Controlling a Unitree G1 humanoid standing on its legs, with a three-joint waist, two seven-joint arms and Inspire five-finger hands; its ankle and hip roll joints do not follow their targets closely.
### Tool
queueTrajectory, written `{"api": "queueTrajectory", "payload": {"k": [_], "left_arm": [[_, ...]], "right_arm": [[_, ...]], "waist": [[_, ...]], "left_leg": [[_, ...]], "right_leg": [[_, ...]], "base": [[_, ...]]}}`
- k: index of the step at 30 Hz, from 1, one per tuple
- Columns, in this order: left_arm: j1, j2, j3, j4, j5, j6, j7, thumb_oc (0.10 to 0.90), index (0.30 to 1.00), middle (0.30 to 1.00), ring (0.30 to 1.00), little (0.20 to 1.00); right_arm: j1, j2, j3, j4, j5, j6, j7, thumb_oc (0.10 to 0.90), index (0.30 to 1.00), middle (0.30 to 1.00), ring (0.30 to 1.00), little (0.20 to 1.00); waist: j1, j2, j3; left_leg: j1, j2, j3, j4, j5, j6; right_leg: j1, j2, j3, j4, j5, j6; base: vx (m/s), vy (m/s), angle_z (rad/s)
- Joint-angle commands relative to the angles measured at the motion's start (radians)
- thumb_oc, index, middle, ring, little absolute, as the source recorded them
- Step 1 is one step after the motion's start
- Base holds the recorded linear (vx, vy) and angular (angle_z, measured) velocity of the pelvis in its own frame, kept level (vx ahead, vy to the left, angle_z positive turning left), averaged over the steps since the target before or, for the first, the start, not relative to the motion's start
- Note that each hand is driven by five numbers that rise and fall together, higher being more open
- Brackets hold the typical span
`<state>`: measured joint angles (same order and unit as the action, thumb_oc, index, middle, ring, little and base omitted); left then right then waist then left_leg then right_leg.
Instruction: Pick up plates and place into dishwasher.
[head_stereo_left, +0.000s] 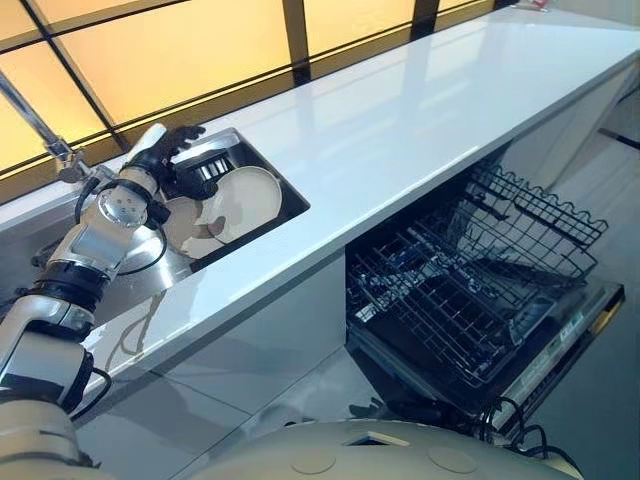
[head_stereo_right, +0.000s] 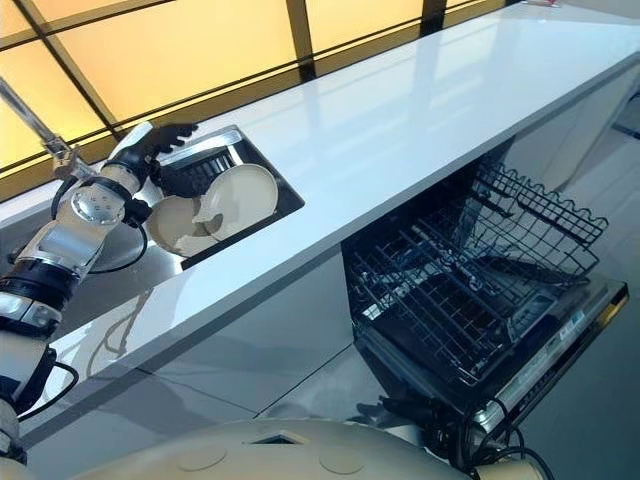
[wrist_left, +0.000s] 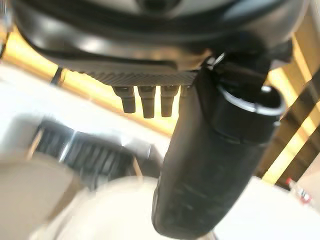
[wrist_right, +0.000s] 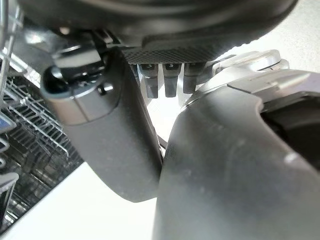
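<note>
White counter lies between plates and dishwasher.

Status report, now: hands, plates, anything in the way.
Left hand open at sink back edge, holding nothing. Right hand open, empty. Plates in sink, overlapping. Dishwasher open, rack out; no obstruction seen.

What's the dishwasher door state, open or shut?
Open: the dishwasher door is folded down, with the wire rack pulled out over it.
</note>
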<state>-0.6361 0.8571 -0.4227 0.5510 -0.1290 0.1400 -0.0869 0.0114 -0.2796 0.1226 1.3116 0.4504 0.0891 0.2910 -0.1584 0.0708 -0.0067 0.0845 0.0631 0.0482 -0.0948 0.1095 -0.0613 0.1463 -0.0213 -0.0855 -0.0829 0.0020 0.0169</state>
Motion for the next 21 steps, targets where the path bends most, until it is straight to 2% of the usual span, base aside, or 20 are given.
{"api": "queueTrajectory", "payload": {"k": [1, 3, 9, 13, 21], "left_arm": [[-0.31, 0.015, 0.044, 0.147, -0.231, 0.021, -0.066, 0.8, 0.9, 0.9, 0.9, 0.9], [-0.331, -0.006, 0.039, 0.193, -0.294, 0.048, -0.088, 0.8, 0.9, 0.9, 0.9, 0.9], [-0.381, -0.008, 0.026, 0.3, -0.321, 0.064, -0.141, 0.8, 0.9, 0.9, 0.9, 0.9], [-0.409, 0.0, 0.02, 0.356, -0.347, 0.11, -0.205, 0.8, 0.9, 0.9, 0.9, 0.9], [-0.423, 0.035, -0.026, 0.385, -0.263, 0.162, -0.344, 0.8, 0.9, 0.9, 0.9, 0.9]], "right_arm": [[0.008, -0.052, 0.009, -0.001, -0.015, 0.014, -0.001, 0.8, 0.9, 0.9, 0.9, 0.9], [0.004, -0.057, 0.01, -0.007, -0.034, 0.012, -0.006, 0.8, 0.9, 0.9, 0.9, 0.9], [0.001, -0.064, 0.022, -0.016, -0.054, 0.014, -0.001, 0.8, 0.9, 0.9, 0.9, 0.9], [0.008, -0.061, 0.028, -0.022, -0.052, 0.012, -0.001, 0.8, 0.9, 0.9, 0.9, 0.9], [0.018, -0.065, 0.018, -0.043, -0.039, 0.011, -0.006, 0.8, 0.9, 0.9, 0.9, 0.9]], "waist": [[-0.021, 0.01, 0.012], [-0.03, 0.011, 0.015], [-0.047, 0.009, 0.019], [-0.056, 0.005, 0.021], [-0.06, 0.007, 0.036]], "left_leg": [[0.055, -0.121, 0.072, 0.018, -0.146, 0.092], [0.056, -0.122, 0.079, 0.018, -0.15, 0.094], [0.056, -0.125, 0.098, 0.018, -0.156, 0.097], [0.053, -0.128, 0.112, 0.02, -0.16, 0.1], [0.046, -0.134, 0.123, 0.026, -0.165, 0.104]], "right_leg": [[-0.083, 0.029, 0.031, 0.099, -0.02, 0.068], [-0.087, 0.027, 0.033, 0.103, -0.019, 0.072], [-0.094, 0.023, 0.042, 0.106, -0.015, 0.082], [-0.098, 0.021, 0.052, 0.103, -0.01, 0.09], [-0.107, 0.018, 0.062, 0.101, -0.001, 0.1]], "base": [[0.04, 0.071, -0.02], [0.04, 0.065, -0.1], [0.04, 0.044, -0.11], [0.03, 0.021, -0.06], [0.0, 0.006, -0.03]]}}
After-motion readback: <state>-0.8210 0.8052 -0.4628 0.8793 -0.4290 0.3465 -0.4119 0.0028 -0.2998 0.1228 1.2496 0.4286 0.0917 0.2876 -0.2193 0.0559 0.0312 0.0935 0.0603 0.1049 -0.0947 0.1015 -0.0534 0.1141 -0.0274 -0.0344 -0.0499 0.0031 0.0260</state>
